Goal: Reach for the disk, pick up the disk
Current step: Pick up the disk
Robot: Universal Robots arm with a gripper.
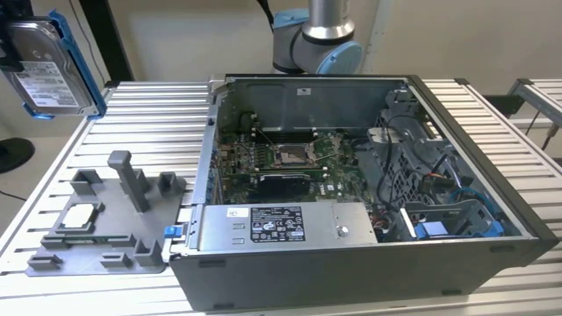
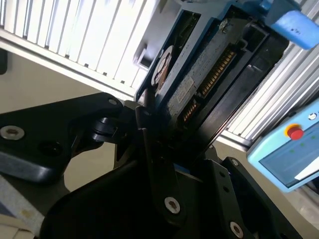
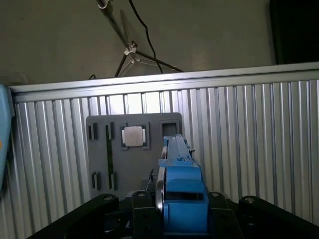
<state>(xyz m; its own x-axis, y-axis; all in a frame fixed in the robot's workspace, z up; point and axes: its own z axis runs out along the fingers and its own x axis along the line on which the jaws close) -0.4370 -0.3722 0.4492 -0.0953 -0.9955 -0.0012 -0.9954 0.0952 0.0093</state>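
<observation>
The slatted metal table (image 1: 131,112) takes up most of the exterior view, with the open computer case (image 1: 351,276) sitting across its centre and right. At lower left lies the grey fixture plate (image 1: 114,243), with the small square chip (image 1: 79,215) seated in one pocket.

The disk (image 1: 49,72) is already off the table. It hangs in the upper left of the frame, label facing out, blue bracket around it. In the second wrist view the gripper (image 2: 174,132) has its black claw clamped on one end of the disk (image 2: 199,74), and the rest juts out past the fingers.

To my eye that overhang is the worry. A jerk could pivot the drive in the grip, or the plastic bracket could flex and let it slip, dropping it onto the fixture plate (image 3: 132,149) below.
</observation>
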